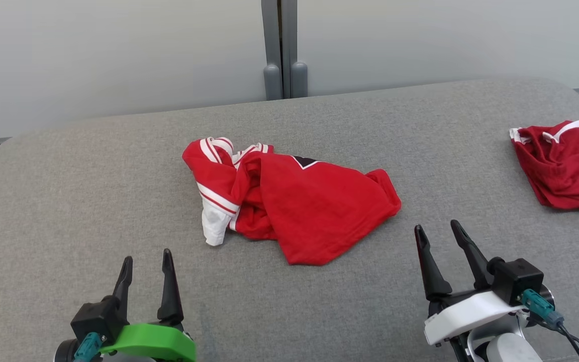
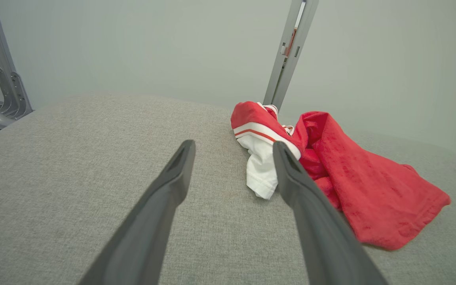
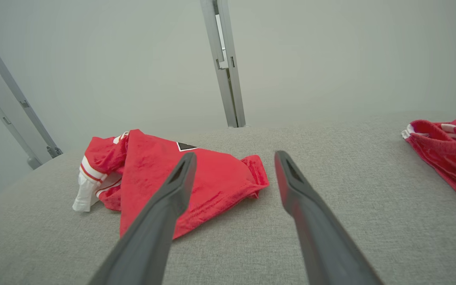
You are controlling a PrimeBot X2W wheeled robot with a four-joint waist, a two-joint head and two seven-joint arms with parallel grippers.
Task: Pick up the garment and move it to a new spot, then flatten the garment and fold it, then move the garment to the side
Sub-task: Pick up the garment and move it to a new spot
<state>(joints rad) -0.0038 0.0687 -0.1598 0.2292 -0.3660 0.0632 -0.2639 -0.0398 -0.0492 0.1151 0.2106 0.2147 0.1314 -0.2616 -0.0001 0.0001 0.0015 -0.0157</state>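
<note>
Left gripper (image 1: 147,255) (fingers spread) hovers near garment (image 1: 314,206).

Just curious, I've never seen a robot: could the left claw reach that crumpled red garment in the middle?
Probably yes. The left claw is open, and only bare grey surface lies between it and the crumpled red garment.

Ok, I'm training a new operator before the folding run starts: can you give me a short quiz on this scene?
1. True or false: the left gripper is holding the crumpled red garment.
2. Where does the second red garment lie on the grey cushion? A: at the robot's far right. B: between the two grippers. C: under the crumpled one.
3. Fill in: the right gripper has its jaws ___.
Key: 1 false; 2 A; 3 open.
</note>
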